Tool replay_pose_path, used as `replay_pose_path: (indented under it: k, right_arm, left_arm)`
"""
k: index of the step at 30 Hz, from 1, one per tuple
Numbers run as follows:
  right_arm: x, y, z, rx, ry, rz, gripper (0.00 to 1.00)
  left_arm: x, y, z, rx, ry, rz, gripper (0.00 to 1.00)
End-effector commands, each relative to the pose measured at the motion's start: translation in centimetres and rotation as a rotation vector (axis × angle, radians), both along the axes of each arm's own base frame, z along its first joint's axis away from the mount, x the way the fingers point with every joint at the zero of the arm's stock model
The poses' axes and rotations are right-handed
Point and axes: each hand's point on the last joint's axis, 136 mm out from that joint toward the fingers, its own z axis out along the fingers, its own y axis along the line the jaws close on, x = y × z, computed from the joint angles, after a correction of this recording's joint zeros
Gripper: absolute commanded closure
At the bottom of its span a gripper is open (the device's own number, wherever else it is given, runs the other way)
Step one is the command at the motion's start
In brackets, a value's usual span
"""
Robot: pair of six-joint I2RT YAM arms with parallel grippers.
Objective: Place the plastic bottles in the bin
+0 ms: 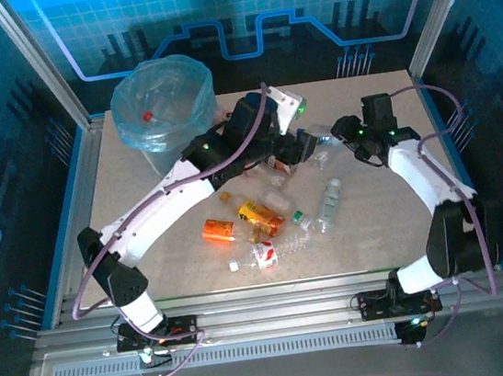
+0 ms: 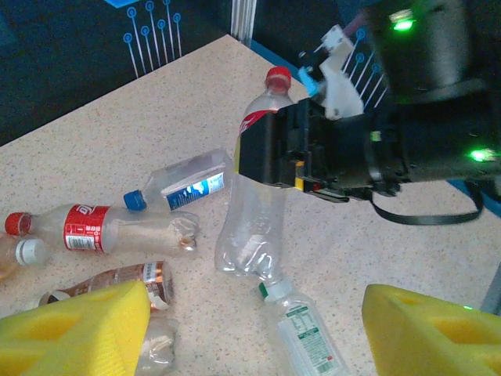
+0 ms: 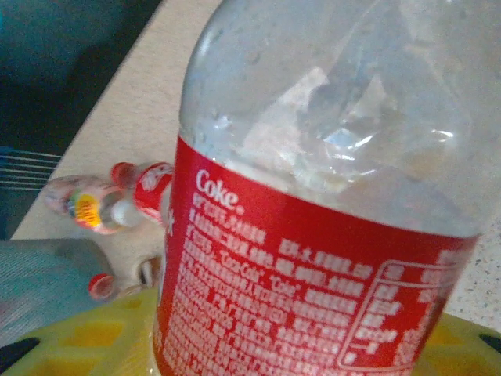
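Note:
My right gripper (image 1: 345, 134) is shut on a clear Coke bottle (image 2: 254, 211) with a red cap and red label (image 3: 313, 282), gripping it at the label. The bottle is nearly upright, its base at the tabletop. My left gripper (image 2: 258, 337) is open to the left of it, high above the table, its yellow fingers (image 2: 78, 329) spread wide, and a green-capped bottle (image 2: 301, 337) lies on the table below them with its cap against the Coke bottle's base. Several more plastic bottles (image 1: 258, 224) lie scattered mid-table. The bin (image 1: 161, 102), lined with a light-blue bag, stands at the far left.
A blue-capped bottle (image 2: 184, 184), a red-labelled one (image 2: 94, 229) and a brown-labelled one (image 2: 117, 282) lie on the table below the left gripper. The table is framed by metal rails (image 1: 77, 202). Something red-capped (image 1: 147, 116) lies inside the bin.

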Motion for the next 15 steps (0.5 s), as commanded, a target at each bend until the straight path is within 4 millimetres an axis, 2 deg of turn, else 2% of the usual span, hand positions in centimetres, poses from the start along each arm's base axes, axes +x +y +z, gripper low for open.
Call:
replay_pose_path:
  k: [1, 7, 10, 15]
  right_arm:
    - [-2.2, 1.8, 4.4, -0.112, -0.137, 0.111, 0.45]
    - [-6.4, 6.7, 10.7, -0.186, -0.405, 0.362, 0.48]
    - [-8.5, 9.3, 13.1, -0.208, -0.526, 0.509, 0.50]
    - [-12.0, 13.1, 15.6, -0.222, -0.677, 0.749, 0.47]
  left_arm:
    - [-0.6, 1.6, 3.3, -0.059, -0.003, 0.046, 0.27]
    - [0.1, 3.8, 6.1, -0.181, 0.086, 0.101, 0.29]
    - [0.5, 4.3, 7.6, -0.272, 0.131, 0.086, 0.30]
    - [0.5, 4.7, 9.4, -0.347, 0.154, 0.042, 0.30]
